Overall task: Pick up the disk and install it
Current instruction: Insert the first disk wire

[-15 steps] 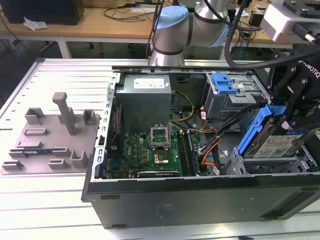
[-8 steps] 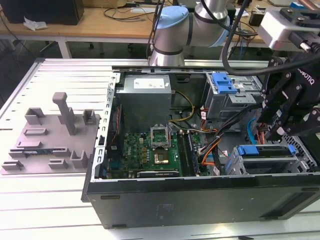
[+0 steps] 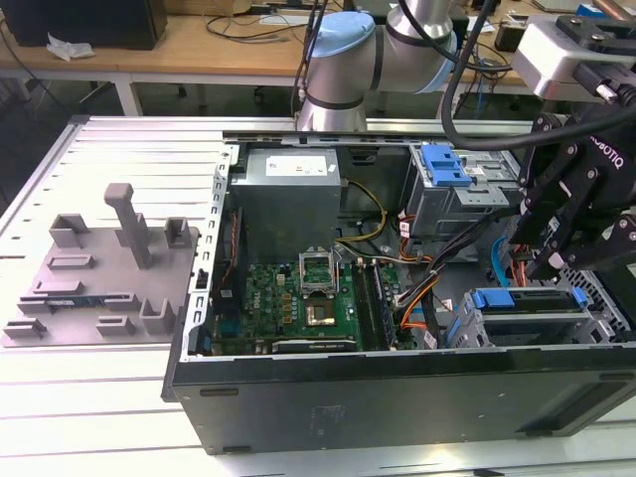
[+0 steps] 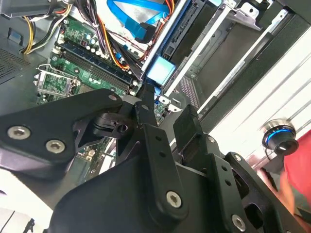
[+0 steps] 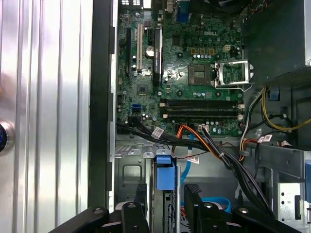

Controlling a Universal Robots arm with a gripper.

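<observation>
Way off toward the exterior view's left of the black two-finger hand [image 3: 545, 263], a grey plastic fixture block [image 3: 99, 268] sits on the slotted aluminium bench [image 3: 60, 397]. Closer in on that side is the open black metal PC case [image 3: 397, 397], lying flat, with the green motherboard [image 3: 298, 298] and a boxy grey power supply [image 3: 288, 194] inside. Near the hand, further back in the case, a blue plastic bracket [image 3: 444, 164] tops a grey metal drive cage [image 3: 467, 199].

The hand itself hovers over the case's corner on the exterior view's right. Its fingers [image 5: 194, 204] are apart with nothing gripped between them.

The silver disk in its blue plastic carrier [image 3: 527, 301] sits right below the fingertips, slotted edge-on into a grey metal bay [image 3: 596, 323]. Both wrist views show its blue end tab lined up with the gap between the fingers. Pretty sure they're not touching it.
</observation>
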